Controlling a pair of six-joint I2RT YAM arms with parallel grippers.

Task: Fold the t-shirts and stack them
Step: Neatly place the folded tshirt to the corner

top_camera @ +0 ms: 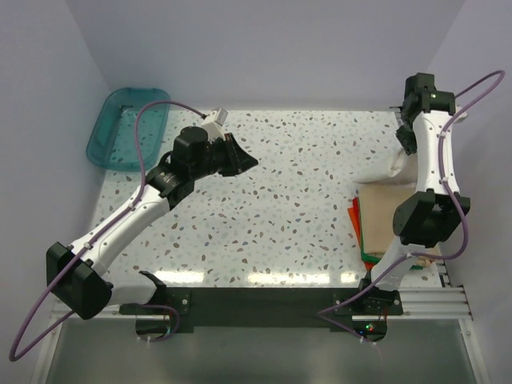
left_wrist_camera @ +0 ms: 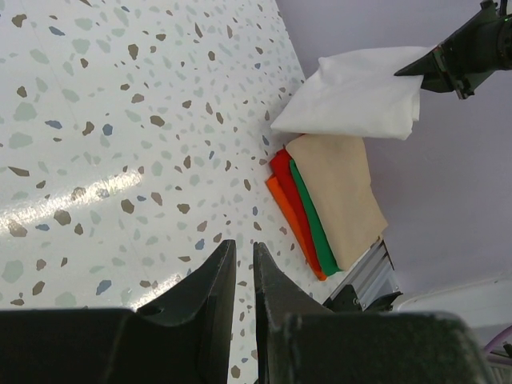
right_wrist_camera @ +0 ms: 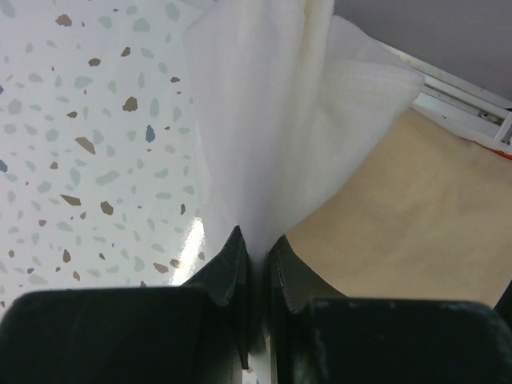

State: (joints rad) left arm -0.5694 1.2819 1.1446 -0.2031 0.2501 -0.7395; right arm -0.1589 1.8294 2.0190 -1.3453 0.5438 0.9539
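Since the off-white shirt [left_wrist_camera: 360, 92] is hanging bunched from my right gripper [right_wrist_camera: 256, 250], which is pinching its cloth tight, I'm guessing it's the last one to go. It's dangling just over the far end of the stack by the table's [top_camera: 264, 224] right edge: tan shirt [left_wrist_camera: 340, 192] lying on top, green shirt [left_wrist_camera: 314, 220] and orange-red shirt [left_wrist_camera: 286, 188] peeking out underneath, all looking folded. My left gripper [left_wrist_camera: 240, 272] is hovering mid-table, fingers nearly together on nothing.
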